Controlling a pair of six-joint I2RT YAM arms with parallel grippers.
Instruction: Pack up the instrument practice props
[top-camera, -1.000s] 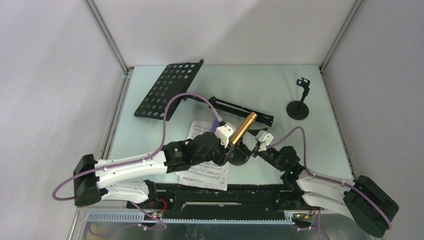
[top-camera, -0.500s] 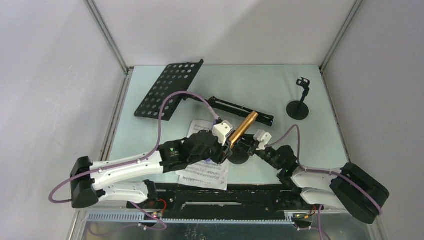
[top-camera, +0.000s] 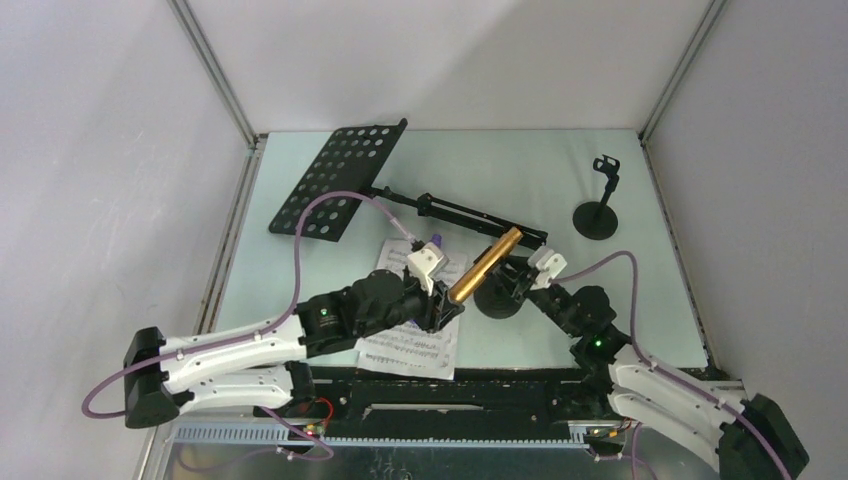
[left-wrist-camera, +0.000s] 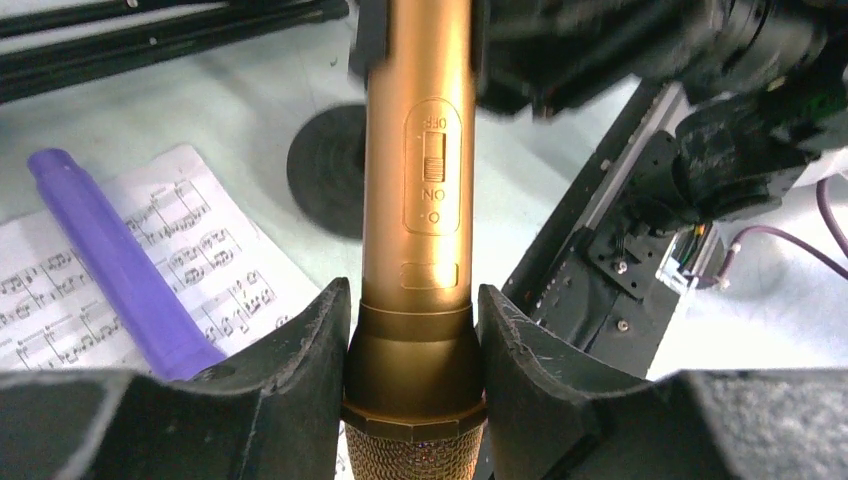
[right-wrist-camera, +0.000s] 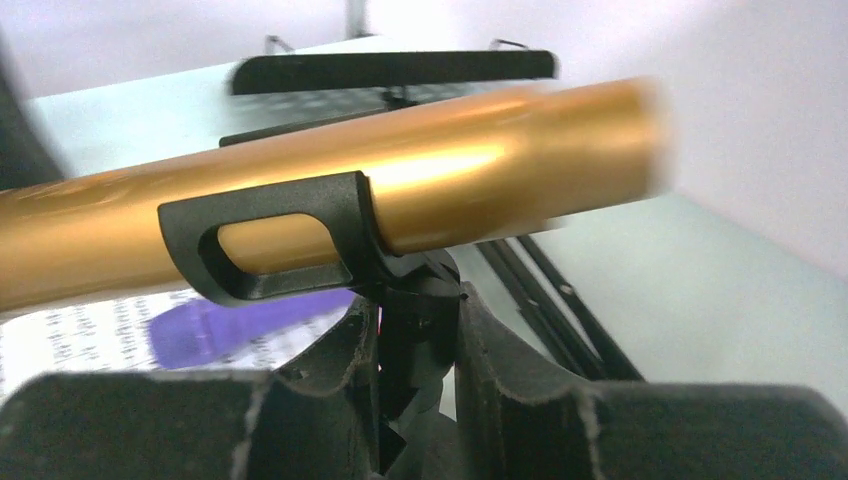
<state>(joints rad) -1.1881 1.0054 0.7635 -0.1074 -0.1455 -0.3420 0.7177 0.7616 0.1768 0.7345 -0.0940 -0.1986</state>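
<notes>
My left gripper (left-wrist-camera: 412, 310) is shut on the tan microphone (left-wrist-camera: 415, 150) just above its mesh head; in the top view the left gripper (top-camera: 445, 295) holds the tan microphone (top-camera: 487, 262) slanting up to the right. The handle lies in the clip (right-wrist-camera: 280, 245) of a small black holder, whose stem (right-wrist-camera: 420, 330) my right gripper (right-wrist-camera: 418, 325) is shut on. The holder's round base (top-camera: 497, 302) sits by the right gripper (top-camera: 522, 283). A purple microphone (left-wrist-camera: 120, 265) lies on the sheet-music pages (left-wrist-camera: 215, 270). The black perforated music rack (top-camera: 335, 180) lies flat at far left.
A second black round-based holder (top-camera: 598, 215) stands upright at the far right. The rack's folded tripod legs (top-camera: 460, 212) stretch across the middle of the table behind the grippers. The black base rail (top-camera: 450, 395) runs along the near edge.
Both arms have risen slightly, the right one also shifting right and away, with the tan microphone still in the left gripper. The right gripper, open a second ago, has closed on the holder's stem.
</notes>
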